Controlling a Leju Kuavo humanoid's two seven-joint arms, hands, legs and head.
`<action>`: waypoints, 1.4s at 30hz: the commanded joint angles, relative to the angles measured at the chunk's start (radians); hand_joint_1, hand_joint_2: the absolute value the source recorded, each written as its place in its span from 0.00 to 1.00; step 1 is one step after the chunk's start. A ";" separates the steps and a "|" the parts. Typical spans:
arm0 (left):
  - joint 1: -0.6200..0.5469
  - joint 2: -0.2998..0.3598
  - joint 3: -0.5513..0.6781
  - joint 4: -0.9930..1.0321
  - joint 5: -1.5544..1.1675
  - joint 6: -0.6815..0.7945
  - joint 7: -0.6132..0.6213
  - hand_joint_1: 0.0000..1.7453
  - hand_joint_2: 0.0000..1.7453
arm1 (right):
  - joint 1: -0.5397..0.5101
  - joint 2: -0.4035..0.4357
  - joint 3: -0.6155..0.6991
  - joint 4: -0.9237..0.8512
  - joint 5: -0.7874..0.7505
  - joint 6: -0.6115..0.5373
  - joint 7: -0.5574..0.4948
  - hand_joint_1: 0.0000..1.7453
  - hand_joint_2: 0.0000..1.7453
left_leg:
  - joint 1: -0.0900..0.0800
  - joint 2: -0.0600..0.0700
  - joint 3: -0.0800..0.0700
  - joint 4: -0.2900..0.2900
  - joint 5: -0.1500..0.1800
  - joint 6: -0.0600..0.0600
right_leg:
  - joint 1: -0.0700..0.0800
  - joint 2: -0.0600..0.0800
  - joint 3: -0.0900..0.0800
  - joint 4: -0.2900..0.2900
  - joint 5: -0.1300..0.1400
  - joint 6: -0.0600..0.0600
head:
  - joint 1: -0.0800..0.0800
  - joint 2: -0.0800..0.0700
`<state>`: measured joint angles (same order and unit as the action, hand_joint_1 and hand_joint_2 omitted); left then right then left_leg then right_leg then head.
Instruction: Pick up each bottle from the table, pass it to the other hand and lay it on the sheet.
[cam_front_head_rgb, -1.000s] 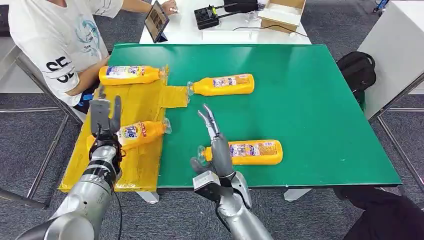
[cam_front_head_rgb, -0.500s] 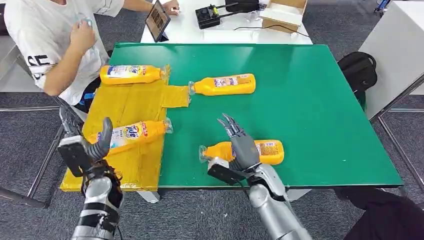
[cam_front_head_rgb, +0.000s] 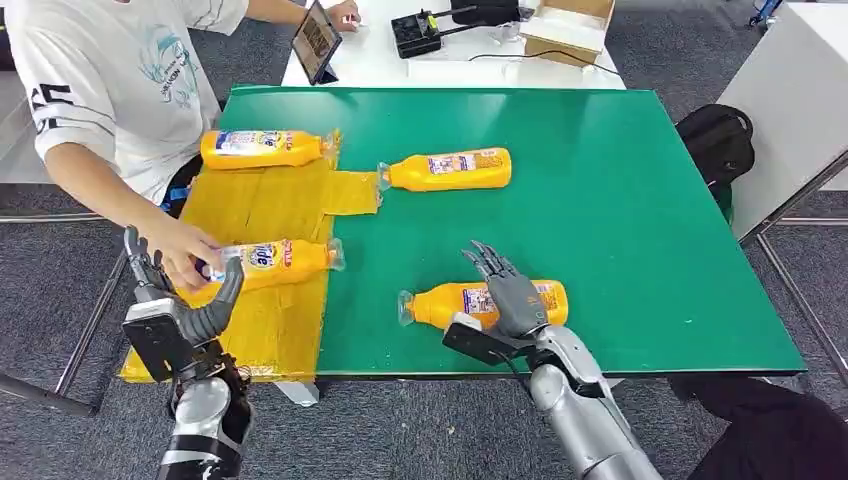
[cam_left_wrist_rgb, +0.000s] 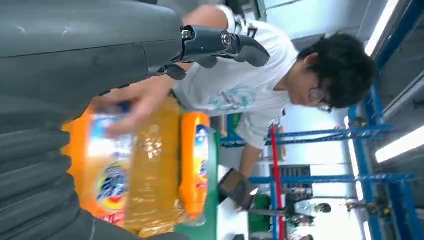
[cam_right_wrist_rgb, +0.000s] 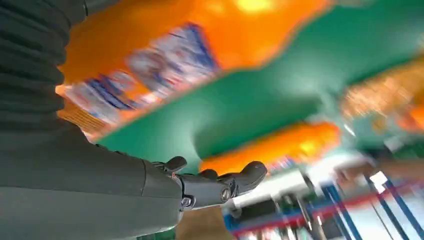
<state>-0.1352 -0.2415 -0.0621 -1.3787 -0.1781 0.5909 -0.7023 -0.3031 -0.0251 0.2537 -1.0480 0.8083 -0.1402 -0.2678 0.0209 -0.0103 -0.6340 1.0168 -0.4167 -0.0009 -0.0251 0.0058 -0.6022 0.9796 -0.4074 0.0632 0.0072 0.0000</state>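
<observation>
The right hand (cam_front_head_rgb: 507, 297), fingers spread and grasping nothing, hovers over the nearest detergent bottle (cam_front_head_rgb: 483, 303) (lying flat); a shallow grasp could roll it away.

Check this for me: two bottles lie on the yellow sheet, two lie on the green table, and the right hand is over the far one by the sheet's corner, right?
Not quite. In the head view the right hand is over the near bottle at the table's front edge, not the far bottle.
</observation>
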 joint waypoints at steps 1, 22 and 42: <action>-0.019 0.009 -0.066 0.090 -0.008 -0.004 0.004 0.00 1.00 | -0.075 -0.099 -0.010 0.224 -0.005 0.080 -0.005 0.00 1.00 | 0.000 -0.001 0.005 -0.001 -0.001 0.001 | 0.000 -0.003 0.006 -0.002 -0.001 -0.002 | 0.000 0.000; -0.081 -0.007 -0.108 0.207 0.001 -0.043 0.004 0.00 1.00 | -0.227 -0.154 -0.005 0.447 0.001 0.154 0.045 0.00 1.00 | -0.002 0.002 0.009 -0.001 0.000 0.002 | -0.001 0.000 0.008 -0.001 0.000 -0.002 | 0.000 0.000; -0.126 -0.022 -0.127 0.274 0.015 -0.055 0.004 0.00 1.00 | -0.255 -0.021 -0.027 0.544 -0.039 0.040 -0.034 0.98 1.00 | 0.000 0.002 0.009 -0.001 0.000 0.002 | 0.001 0.000 0.007 -0.001 0.000 -0.001 | 0.000 0.000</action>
<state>-0.2165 -0.2720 -0.1789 -1.1830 -0.1667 0.5356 -0.7019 -0.5450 -0.0858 0.2399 -0.5829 0.7744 -0.1003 -0.2945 0.0207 -0.0083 -0.6280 1.0168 -0.4162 -0.0001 -0.0248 0.0068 -0.5979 0.9797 -0.4061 0.0646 0.0069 0.0000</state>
